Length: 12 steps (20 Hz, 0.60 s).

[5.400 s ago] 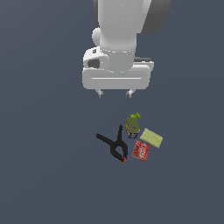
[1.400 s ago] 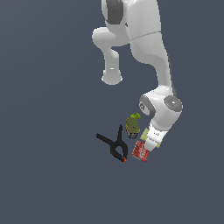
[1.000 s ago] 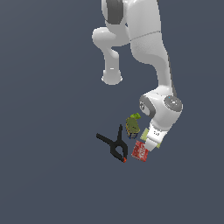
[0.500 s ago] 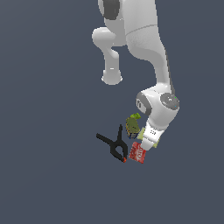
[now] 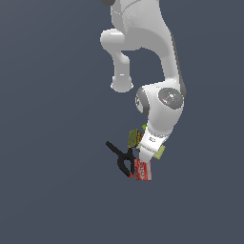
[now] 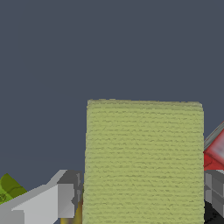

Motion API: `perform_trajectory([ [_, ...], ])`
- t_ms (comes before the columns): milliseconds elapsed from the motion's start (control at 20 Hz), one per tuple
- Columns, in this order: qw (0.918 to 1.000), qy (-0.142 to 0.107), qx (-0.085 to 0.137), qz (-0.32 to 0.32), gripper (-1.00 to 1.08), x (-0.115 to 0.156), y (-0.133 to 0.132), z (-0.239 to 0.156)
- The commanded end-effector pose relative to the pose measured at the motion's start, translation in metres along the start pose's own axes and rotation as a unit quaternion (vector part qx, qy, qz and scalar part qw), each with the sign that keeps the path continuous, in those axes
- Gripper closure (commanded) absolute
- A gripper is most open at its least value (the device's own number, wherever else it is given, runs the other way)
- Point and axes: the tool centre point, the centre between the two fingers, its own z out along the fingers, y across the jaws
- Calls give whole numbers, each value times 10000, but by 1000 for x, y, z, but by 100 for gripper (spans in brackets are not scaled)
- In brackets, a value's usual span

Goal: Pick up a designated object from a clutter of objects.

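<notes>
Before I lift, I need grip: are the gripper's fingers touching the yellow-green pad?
Cannot tell. In the wrist view the fingers flank the yellow-green pad closely, but no contact shows.

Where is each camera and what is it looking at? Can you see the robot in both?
Exterior view: off the arm, looking at the white arm bent over the clamp, red packet and can.
Wrist view: on the wrist, close over the yellow-green pad; a gripper finger shows on each side.
Both show the pad, red packet and can.
</notes>
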Motion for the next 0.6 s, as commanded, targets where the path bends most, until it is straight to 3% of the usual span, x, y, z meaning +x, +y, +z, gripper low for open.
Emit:
perform_trajectory([
  [0, 10000, -10, 6, 31, 108, -21, 21, -21],
  [550, 10000, -5, 18, 28, 108, -93, 102, -116],
])
